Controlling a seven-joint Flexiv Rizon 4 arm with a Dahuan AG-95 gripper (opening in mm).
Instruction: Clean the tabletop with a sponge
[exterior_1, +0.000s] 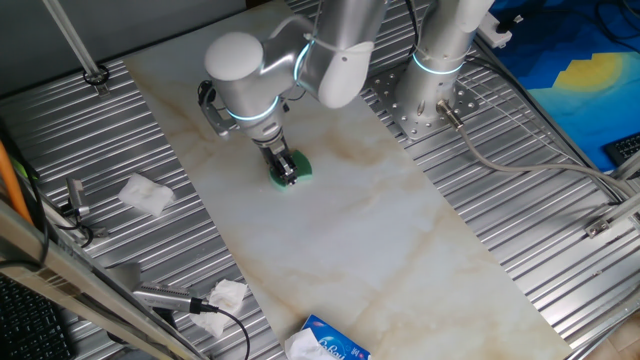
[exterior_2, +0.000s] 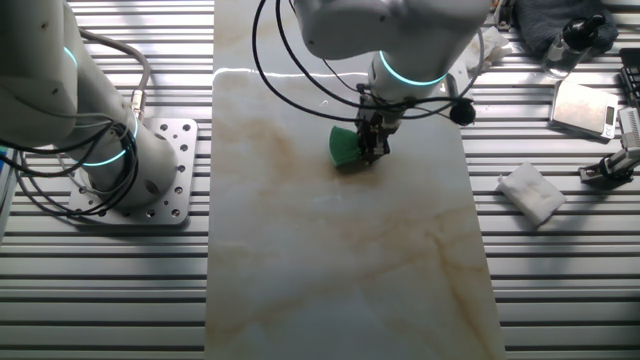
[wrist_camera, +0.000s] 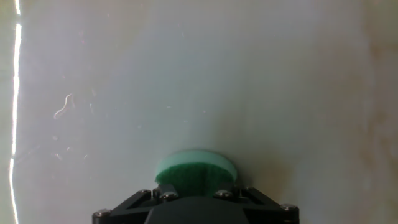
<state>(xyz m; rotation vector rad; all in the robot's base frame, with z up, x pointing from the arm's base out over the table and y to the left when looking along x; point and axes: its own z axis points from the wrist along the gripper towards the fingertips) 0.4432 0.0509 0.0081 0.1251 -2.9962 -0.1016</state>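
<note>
The gripper (exterior_1: 287, 172) is pointing straight down, its jaws clamping the sponge (exterior_2: 345, 147) so its soft face is pressing flat on the tabletop (exterior_2: 340, 260) for wiping. The sponge is sitting beside a brown vein in the marble.

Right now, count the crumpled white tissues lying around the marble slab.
2. One tissue lies on the ribbed metal beside the slab's long edge, another farther along that side near a cable. More may sit out of frame.
</note>
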